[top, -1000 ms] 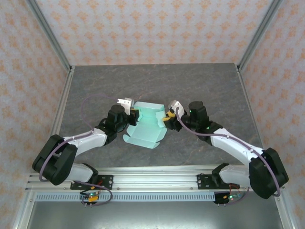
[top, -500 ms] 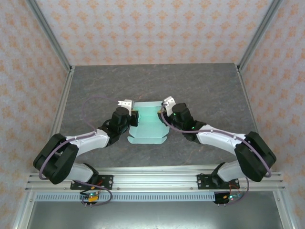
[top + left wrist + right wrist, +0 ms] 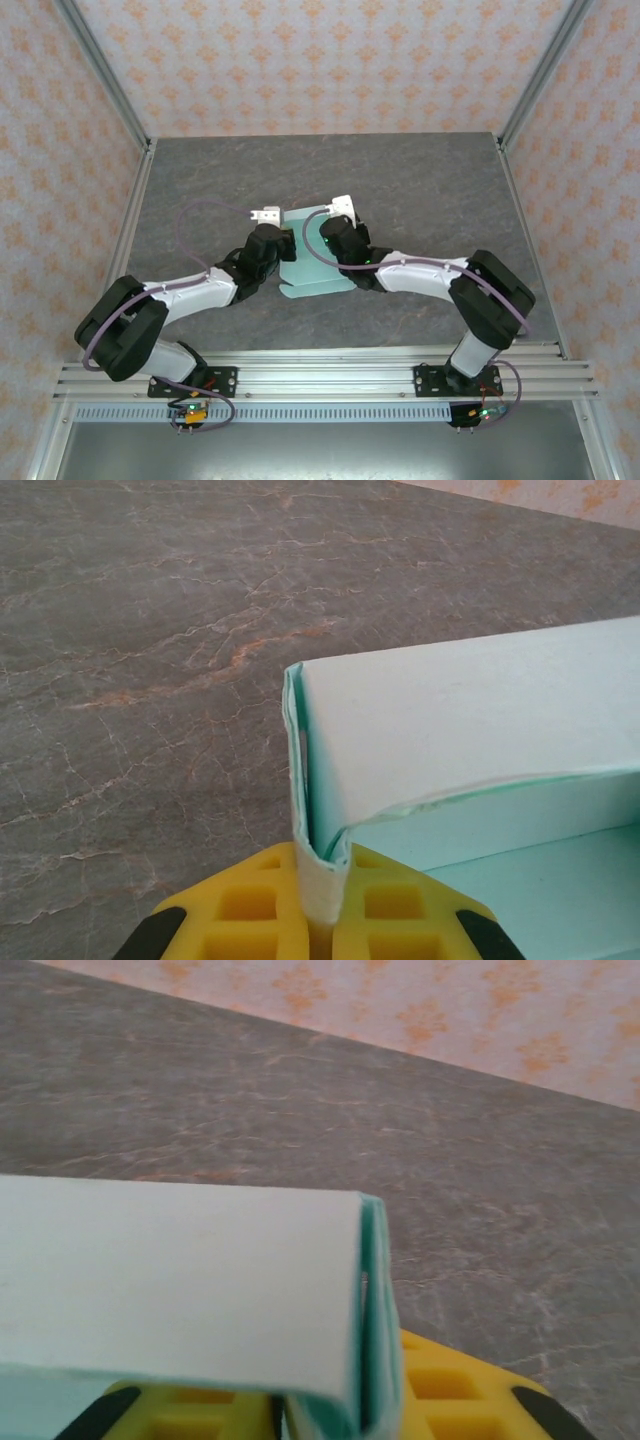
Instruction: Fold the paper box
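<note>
1. The surface (image 3: pixel 430 180) is a dark grey slab with a stone pattern and faint rust-coloured veins. It takes up the middle of the top view.
2. Pale walls (image 3: pixel 330 60) printed with orange motifs close it in at the top, left and right of the frame. Slanting metal posts (image 3: pixel 103 75) mark the corners.
3. A ribbed metal rail (image 3: pixel 320 372) crosses the lower part of the frame.
4. The paper box (image 3: pixel 305 275) sits at the centre of the surface, partly folded, with a wall raised.
5. The left tool (image 3: pixel 320 905) is closed tight, pinching the box's corner edge.
6. The right tool (image 3: pixel 335 1410) straddles a doubled wall of card. I cannot tell whether it presses on it.
</note>
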